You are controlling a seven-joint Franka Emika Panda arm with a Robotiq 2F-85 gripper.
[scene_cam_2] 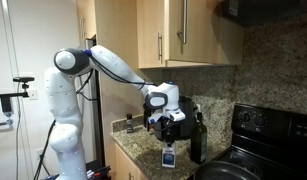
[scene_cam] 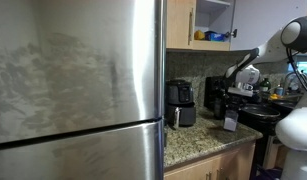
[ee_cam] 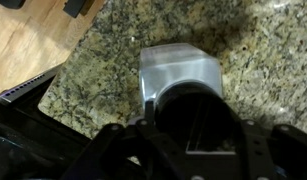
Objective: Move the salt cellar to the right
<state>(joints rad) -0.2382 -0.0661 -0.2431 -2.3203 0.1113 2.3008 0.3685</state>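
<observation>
The salt cellar [scene_cam: 230, 121] is a small whitish box with a dark marking on its front. It is held above the granite counter near the stove in both exterior views [scene_cam_2: 169, 157]. My gripper [scene_cam_2: 166, 132] hangs directly over it, also seen in an exterior view [scene_cam: 233, 100]. In the wrist view the cellar's pale top [ee_cam: 178, 70] shows above the speckled stone, and its near part is hidden behind the dark gripper [ee_cam: 193, 135]. The jaws are shut on the cellar.
A tall dark bottle [scene_cam_2: 198, 140] stands just beside the cellar, and the black stove [scene_cam_2: 268, 135] lies beyond it. A black air fryer stands on the counter [scene_cam: 198, 140]. A steel fridge [scene_cam: 78, 90] fills one side. The counter edge [ee_cam: 63, 85] is close.
</observation>
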